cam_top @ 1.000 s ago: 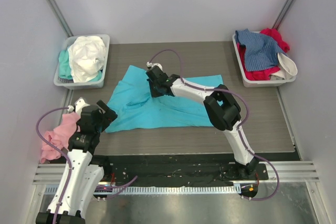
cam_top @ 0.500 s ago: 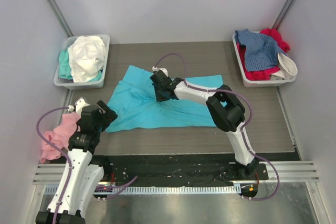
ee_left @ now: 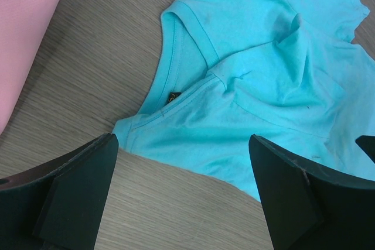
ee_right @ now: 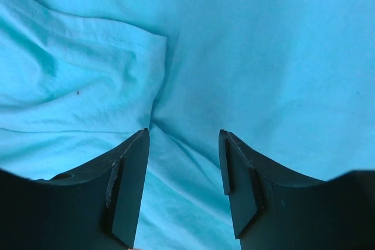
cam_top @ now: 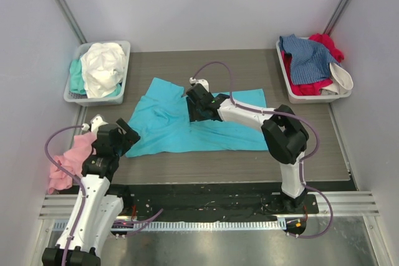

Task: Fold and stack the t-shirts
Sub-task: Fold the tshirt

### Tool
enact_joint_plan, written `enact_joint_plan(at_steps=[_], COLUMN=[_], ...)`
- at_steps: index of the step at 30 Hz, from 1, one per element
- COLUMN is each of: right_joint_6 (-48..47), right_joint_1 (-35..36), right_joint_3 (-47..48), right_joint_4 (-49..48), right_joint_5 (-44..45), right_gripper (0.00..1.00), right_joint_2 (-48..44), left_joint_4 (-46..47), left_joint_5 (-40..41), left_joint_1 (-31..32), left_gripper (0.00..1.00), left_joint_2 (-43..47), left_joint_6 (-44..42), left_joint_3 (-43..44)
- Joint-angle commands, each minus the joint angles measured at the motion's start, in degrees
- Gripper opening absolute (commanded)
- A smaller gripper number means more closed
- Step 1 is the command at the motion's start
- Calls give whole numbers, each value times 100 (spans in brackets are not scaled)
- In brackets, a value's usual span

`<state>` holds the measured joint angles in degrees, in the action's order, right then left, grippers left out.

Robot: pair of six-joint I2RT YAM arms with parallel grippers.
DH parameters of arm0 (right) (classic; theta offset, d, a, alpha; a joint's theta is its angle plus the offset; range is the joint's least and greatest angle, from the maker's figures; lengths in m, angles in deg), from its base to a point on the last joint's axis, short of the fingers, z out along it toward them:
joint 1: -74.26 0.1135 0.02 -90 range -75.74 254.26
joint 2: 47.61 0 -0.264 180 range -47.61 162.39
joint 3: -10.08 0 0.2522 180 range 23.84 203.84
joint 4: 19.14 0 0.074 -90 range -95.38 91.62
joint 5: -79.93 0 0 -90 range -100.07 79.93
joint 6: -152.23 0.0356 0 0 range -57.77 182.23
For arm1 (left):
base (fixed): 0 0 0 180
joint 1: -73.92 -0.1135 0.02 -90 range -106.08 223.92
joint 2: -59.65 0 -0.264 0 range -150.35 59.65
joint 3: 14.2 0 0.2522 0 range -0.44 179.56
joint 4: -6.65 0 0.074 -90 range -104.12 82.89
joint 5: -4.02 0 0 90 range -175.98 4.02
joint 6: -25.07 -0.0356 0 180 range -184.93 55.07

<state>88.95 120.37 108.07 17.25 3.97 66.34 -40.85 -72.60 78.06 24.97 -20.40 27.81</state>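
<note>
The turquoise t-shirt point(cam_top: 187, 128) lies spread and wrinkled in the middle of the desk point(cam_top: 305, 141), the right claw point(ee_right: 184, 144) stands open just above its cloth, and the left claw point(ee_left: 181, 144) hangs wide open beside its left edge.

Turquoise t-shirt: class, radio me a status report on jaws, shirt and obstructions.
Left jaws open, holding nothing. Right jaws open, low over turquoise t-shirt, which lies rumpled on table. Pink shirt apart, nothing blocking.
</note>
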Motion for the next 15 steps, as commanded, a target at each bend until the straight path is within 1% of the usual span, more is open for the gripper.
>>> enact_joint_plan(at_steps=[1, 4, 10, 15], right_joint_6=[-149, -158, -9, 114], right_joint_1=[-23, -14, -84, -383], right_joint_3=[-379, -713, -1433, -1936], right_joint_4=[-57, -66, -110, -127], right_joint_5=[265, 432, 889, 1030], right_gripper=[58, 58, 58, 59], right_joint_2=[-636, -812, -1357, -1858], left_joint_4=[420, 631, 1220, 1773], left_joint_5=[-126, -152, -196, -381], left_joint_1=[-19, -19, -19, -10], left_gripper=[100, 100, 100, 91], left_joint_2=[-136, -320, -1031, -1795], left_joint_6=[-199, -226, -305, -384], left_joint_3=[-21, -48, -21, 128])
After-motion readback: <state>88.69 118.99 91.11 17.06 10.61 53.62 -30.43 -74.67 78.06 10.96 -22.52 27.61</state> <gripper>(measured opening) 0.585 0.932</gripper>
